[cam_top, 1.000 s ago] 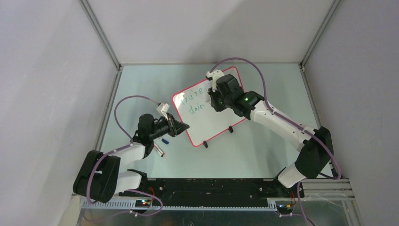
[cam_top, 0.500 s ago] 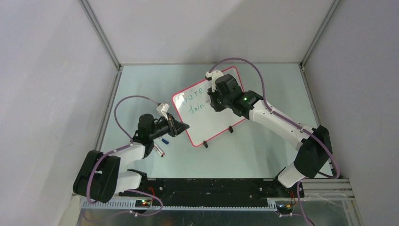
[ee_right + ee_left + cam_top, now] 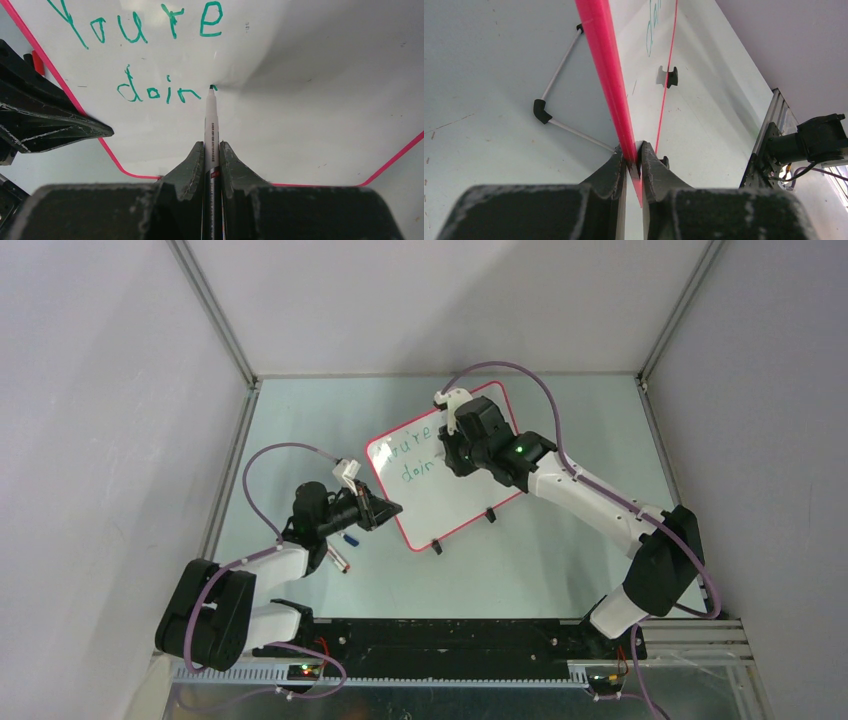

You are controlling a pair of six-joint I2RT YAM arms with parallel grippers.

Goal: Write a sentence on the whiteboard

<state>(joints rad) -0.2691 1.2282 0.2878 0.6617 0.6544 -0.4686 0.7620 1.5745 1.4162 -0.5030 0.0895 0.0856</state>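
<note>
You have a pale green table top (image 3: 560, 570) boxed in by 3 plain white walls (image 3: 440, 300). Aluminium rails (image 3: 213, 315) run up from its 2 far corners.

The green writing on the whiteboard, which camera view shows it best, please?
The right wrist view: the green writing sits close and legible on the whiteboard, the marker tip at its end. The top external view shows it small, partly behind the right arm. The left wrist view, nearly edge-on, catches only a sliver.
</note>
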